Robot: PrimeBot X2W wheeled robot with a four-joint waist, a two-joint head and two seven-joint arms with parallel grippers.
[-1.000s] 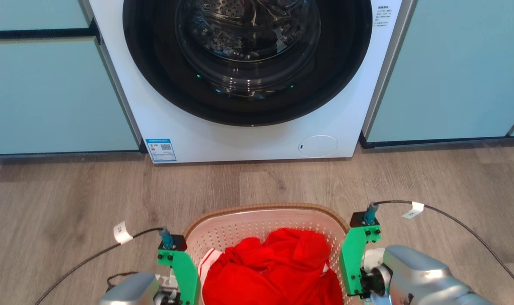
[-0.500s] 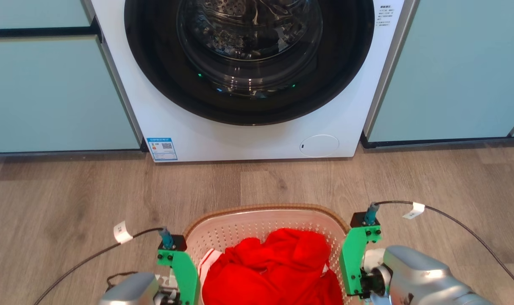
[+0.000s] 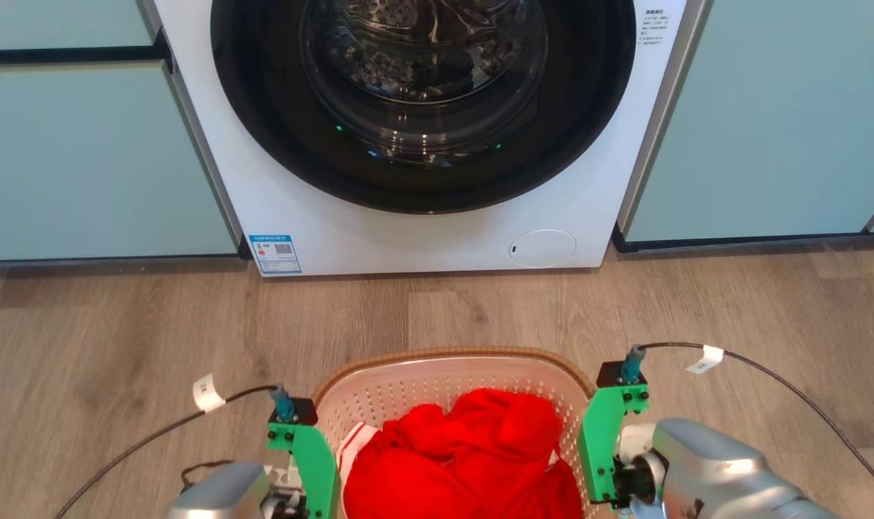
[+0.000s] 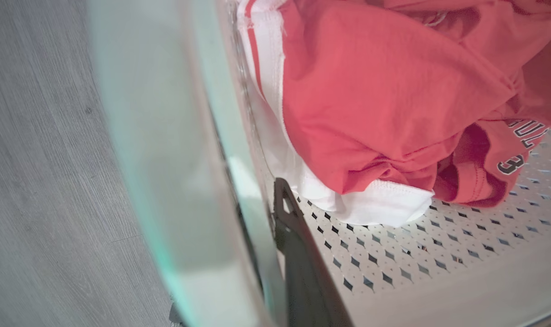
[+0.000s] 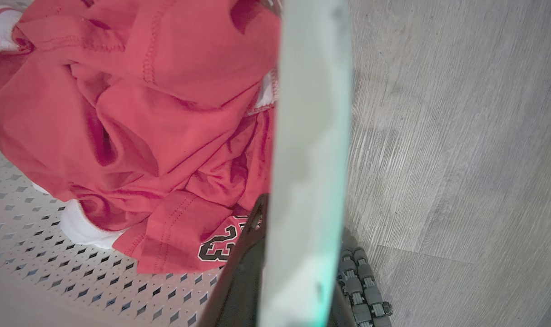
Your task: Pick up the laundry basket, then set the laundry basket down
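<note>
You had the small white perforated plastic laundry basket with the brown woven-look rim [image 3: 451, 358] between both arms, low before you, with a crumpled red garment [image 3: 465, 454] inside. The left jaws and right jaws were each pinched narrow across a side wall, one finger inside. I could not tell whether it hung clear of the wood-look floor [image 3: 119, 339]. I judged the carry in hand; next you needed a level, even lowering. Bare floor lay ahead, the white front-loading washing machine [image 3: 408, 245] well apart.

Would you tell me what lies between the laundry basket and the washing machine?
Bare wooden floor separates laundry basket from washing machine, per head view.
</note>
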